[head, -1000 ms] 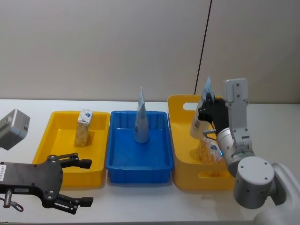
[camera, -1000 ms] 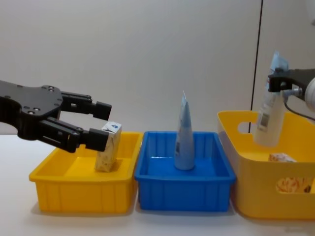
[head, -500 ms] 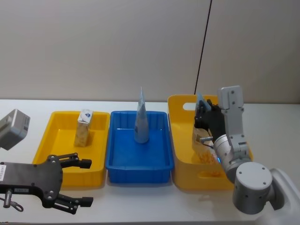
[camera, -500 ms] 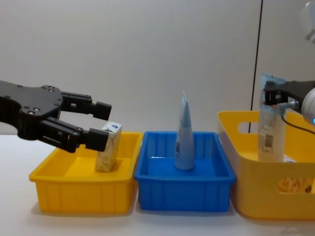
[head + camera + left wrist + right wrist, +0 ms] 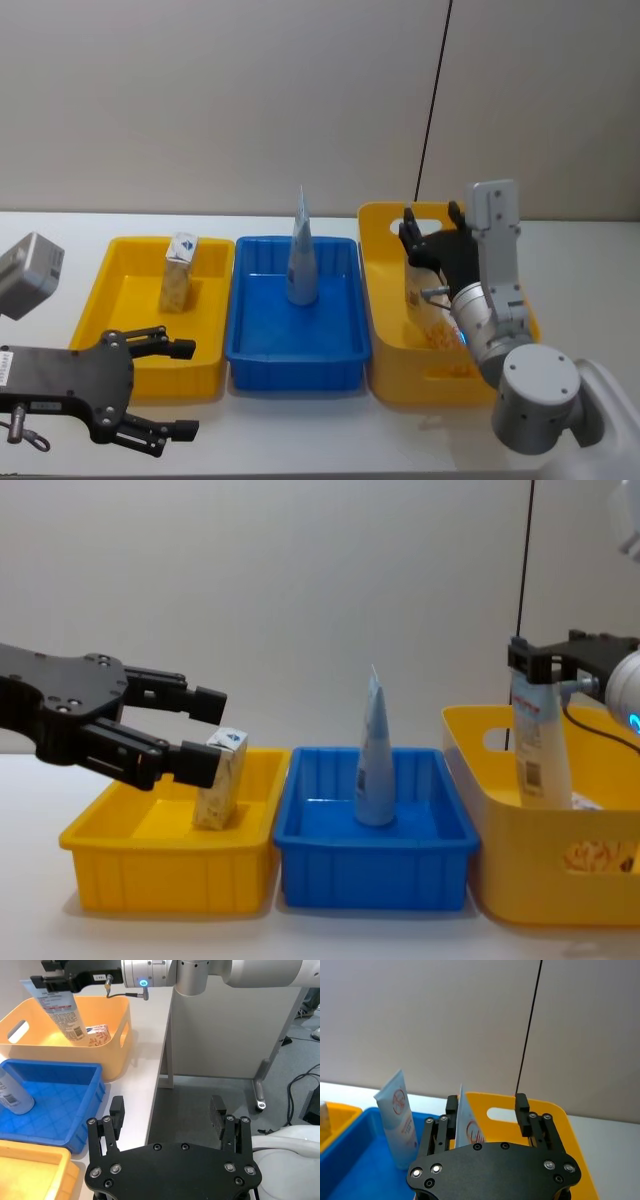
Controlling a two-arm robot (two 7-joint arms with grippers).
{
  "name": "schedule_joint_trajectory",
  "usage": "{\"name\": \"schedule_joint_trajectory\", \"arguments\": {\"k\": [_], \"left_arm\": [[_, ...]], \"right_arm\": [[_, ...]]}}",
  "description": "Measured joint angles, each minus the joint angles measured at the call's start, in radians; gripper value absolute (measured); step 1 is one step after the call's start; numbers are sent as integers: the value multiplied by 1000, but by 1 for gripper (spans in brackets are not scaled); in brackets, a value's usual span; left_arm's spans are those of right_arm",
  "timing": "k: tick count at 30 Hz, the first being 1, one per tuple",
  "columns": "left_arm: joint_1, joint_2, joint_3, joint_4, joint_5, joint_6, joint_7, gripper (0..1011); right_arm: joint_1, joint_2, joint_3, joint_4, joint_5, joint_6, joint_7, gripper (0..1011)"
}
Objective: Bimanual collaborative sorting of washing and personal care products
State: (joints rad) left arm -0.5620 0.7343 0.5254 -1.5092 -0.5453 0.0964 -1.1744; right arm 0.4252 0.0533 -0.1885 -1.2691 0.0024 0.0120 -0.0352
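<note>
Sorting partway done: the right gripper [image 5: 565, 658], jaws apart, straddles a pale tube [image 5: 540, 745] standing in the right yellow bin [image 5: 520, 865] beside a red-printed carton [image 5: 98, 1034], while the left gripper [image 5: 195, 730] hangs open near the beige carton [image 5: 220, 780], another tube [image 5: 374, 765] upright in the blue bin [image 5: 375, 865].

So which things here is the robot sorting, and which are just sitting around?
Part of the job:
- tube in the blue bin
- tube in the tall yellow bin, between the right gripper's open jaws
- beige carton
- red-printed carton

Just sitting around:
- black cable on the wall
</note>
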Motion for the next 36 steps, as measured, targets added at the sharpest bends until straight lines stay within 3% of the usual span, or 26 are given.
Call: {"name": "schedule_joint_trajectory", "arguments": {"k": [7, 13, 27, 36], "left_arm": [[0, 0, 0, 0, 0, 0, 0, 1001], [0, 0, 0, 0, 0, 0, 0, 1001], [0, 0, 0, 0, 0, 0, 0, 1001], [0, 0, 0, 0, 0, 0, 0, 1001]], "right_arm": [[1, -11, 13, -31, 30, -10, 32, 866], [2, -18, 21, -49, 42, -14, 48, 1002], [14, -41, 43, -91, 83, -13, 89, 1000], [1, -27, 48, -143, 142, 20, 170, 1000]]}}
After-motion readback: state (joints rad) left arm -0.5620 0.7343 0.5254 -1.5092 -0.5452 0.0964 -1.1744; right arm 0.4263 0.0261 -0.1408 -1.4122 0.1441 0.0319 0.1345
